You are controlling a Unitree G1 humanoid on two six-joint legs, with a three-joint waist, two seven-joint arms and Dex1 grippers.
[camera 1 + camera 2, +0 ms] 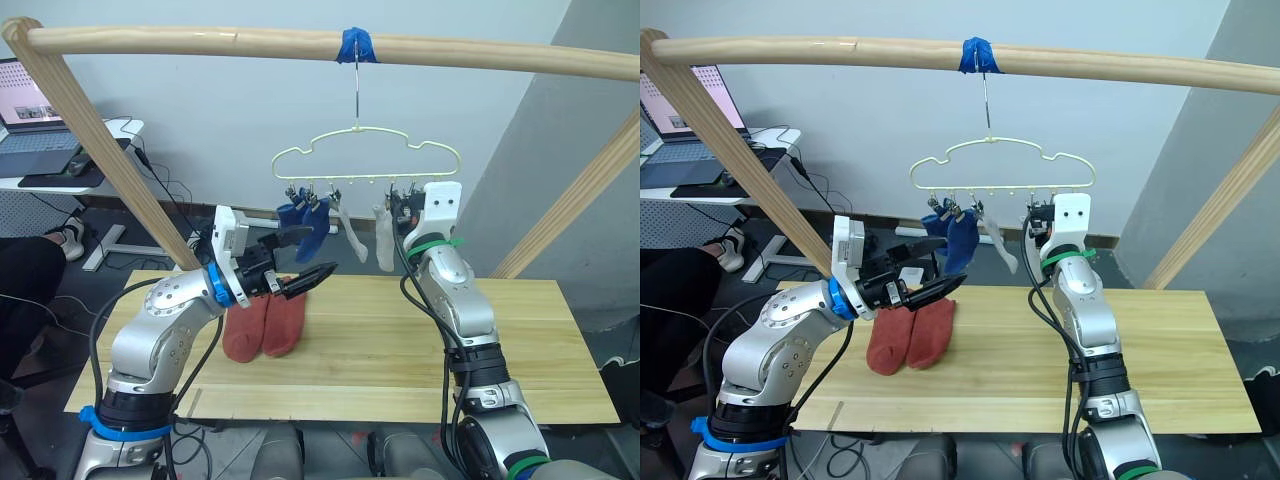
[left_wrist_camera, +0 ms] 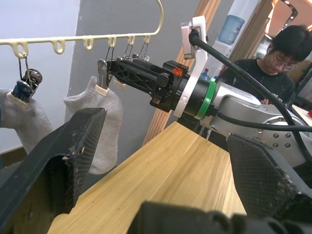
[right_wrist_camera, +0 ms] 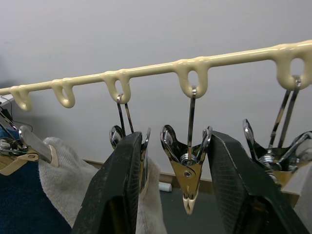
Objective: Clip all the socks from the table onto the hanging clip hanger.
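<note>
The pale yellow clip hanger [image 1: 366, 160] hangs by its hook from the pole. Two blue socks [image 1: 306, 226] and two light grey socks [image 1: 384, 240] are clipped to its bar. Two rust-red socks [image 1: 264, 325] lie side by side on the table [image 1: 500, 340], left of centre. My left gripper [image 1: 320, 250] hovers open and empty high above the red socks, pointing right. My right gripper [image 3: 178, 190] is raised to the hanger's right end. It is open, with its fingers [image 3: 114, 195] on either side of an empty metal clip [image 3: 189, 183].
A wooden pole frame [image 1: 200, 42] with blue tape spans the top, and its slanted legs stand at both ends of the table. A desk with a laptop [image 1: 30, 110] is at the back left. A person [image 2: 287, 53] sits beyond the table.
</note>
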